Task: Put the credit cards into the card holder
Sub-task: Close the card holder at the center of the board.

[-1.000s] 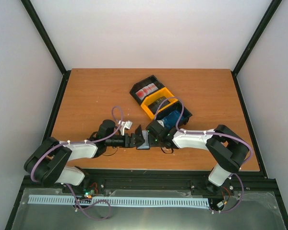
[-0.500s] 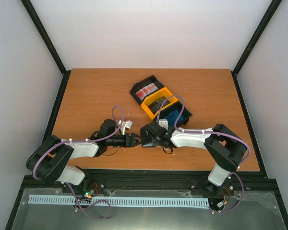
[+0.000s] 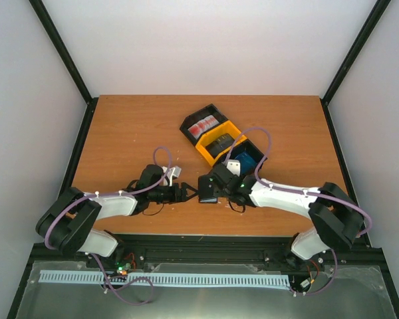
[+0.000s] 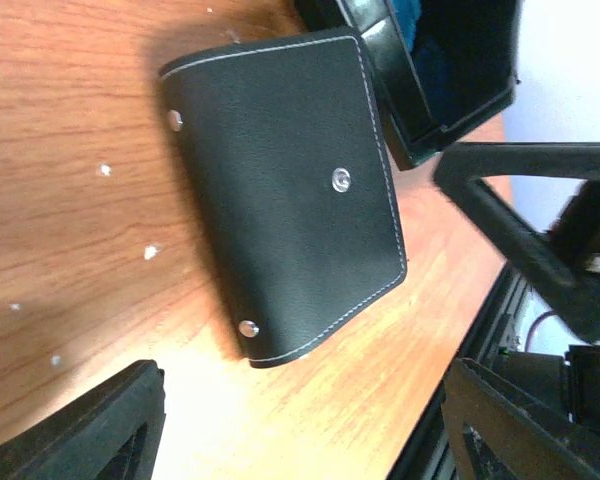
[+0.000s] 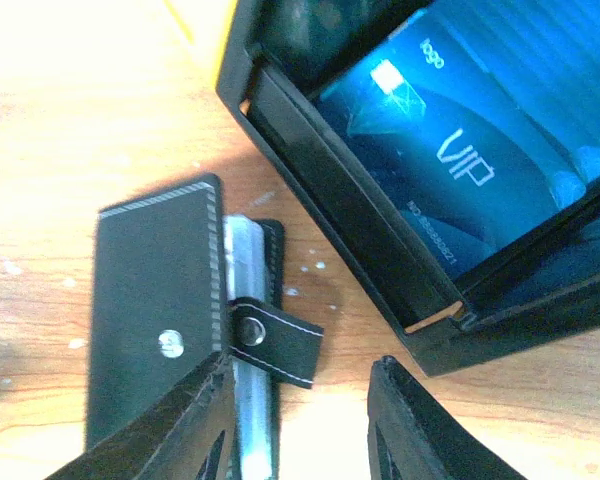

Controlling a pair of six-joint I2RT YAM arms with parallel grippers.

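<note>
Card holder (image 3: 208, 191) lies folded on the table (image 3: 120, 133), lower centre of the top view, between both grippers and just beside the black bin (image 5: 360, 250) that holds a blue VIP card (image 5: 450, 150). Left gripper (image 4: 300, 400) is wide and empty, card holder inside its span. Right gripper (image 5: 295, 420) is parted and empty, straddling the clasp tab (image 5: 277, 340) edge. Tab looks off its snap. Suggest: left pins the opposite side flat, right nips only the top flap near the tab and peels slowly. Otherwise the whole thing lifts or slides into the bin.
</note>
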